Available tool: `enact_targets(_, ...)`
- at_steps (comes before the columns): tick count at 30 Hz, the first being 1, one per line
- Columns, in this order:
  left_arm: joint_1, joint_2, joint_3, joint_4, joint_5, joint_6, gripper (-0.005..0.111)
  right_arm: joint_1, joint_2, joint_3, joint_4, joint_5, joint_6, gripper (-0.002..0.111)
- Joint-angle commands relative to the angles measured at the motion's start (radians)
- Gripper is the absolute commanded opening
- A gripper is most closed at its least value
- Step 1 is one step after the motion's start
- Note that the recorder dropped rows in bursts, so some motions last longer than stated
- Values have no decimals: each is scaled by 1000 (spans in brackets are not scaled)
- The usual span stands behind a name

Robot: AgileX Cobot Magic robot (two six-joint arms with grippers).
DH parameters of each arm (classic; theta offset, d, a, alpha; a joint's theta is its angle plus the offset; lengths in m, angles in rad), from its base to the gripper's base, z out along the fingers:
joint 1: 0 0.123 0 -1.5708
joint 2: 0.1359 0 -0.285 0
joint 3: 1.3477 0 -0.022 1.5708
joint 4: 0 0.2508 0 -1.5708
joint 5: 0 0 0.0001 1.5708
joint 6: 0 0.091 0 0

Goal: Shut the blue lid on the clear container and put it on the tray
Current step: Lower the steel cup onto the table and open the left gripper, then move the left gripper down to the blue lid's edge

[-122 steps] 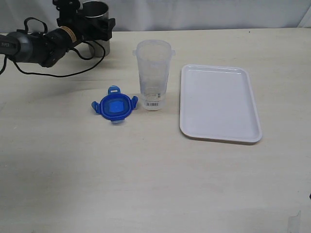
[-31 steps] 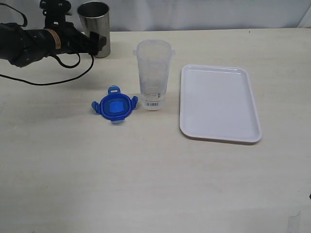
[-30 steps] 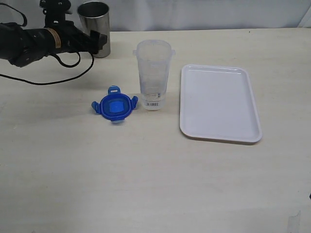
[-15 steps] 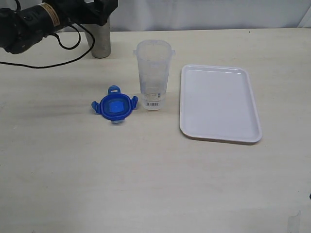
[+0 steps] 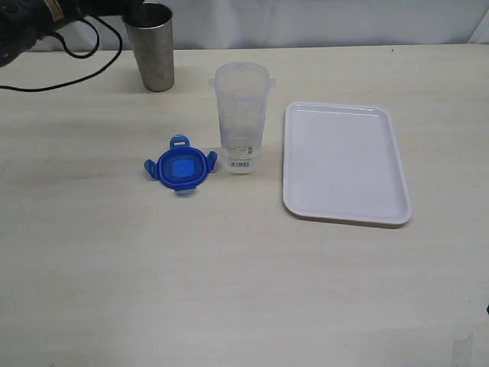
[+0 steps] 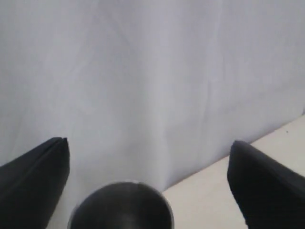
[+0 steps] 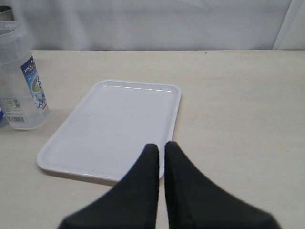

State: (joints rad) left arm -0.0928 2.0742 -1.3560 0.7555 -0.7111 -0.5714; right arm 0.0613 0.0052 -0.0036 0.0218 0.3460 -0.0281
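The blue lid lies flat on the table with its four flaps spread out and its lighter square centre facing up. It is off the clear container, which stands upright just beside it, mouth open. One flap reaches almost to the container's base; I cannot tell whether they touch. A barcode sticker shows low on the container's wall, and from my right wrist the container also shows a blue-and-white label.

On the container's other side lies the tray, white and flat on the table, near the container but apart from it.

My right gripper is out of the exterior view. From its own wrist camera its two dark fingers are pressed together with nothing between them, hanging over the table by the nearer edge of the tray.

My left gripper is well away from all three things, at the far corner of the table. Its fingers are spread wide and grasp nothing. The rim of a steel cup sits between them, clear of both, with a white backdrop behind. In the exterior view only part of my left arm shows at the upper corner, next to that cup, and its black cable hangs in a loop in the air.
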Motion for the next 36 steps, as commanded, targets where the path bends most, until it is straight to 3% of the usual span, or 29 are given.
enact_targets(1,-1,-129,-5,21,83,-2,84,-5,-5,4,-8,-1,-6,4)
enact_targets(9,-1,-402,-5,10,737,-109,84,-5,-5,4,-8,-1,-6,4)
enact_targets(13,-7,-463,-5,-54,1137,-102,84,-5,-5,4,-8,-1,-6,4)
enact_targets(15,-7,-465,-5,-194,1344,87,84,-5,-5,4,-8,-1,-6,4)
enact_targets(16,-7,-463,-5,-336,1468,309,84,-5,-5,4,-8,-1,-6,4)
enact_targets(18,-7,-463,-5,-578,1590,522,84,-5,-5,4,-8,-1,-6,4)
enact_targets(25,-29,-461,28,-994,1651,741,84,-5,-5,4,-8,-1,-6,4)
enact_targets(28,-66,-459,80,-1023,1628,762,84,-5,-5,4,-8,-1,-6,4)
enact_targets(36,-141,-459,214,-969,1403,777,81,-5,-5,4,-8,-1,-6,4)
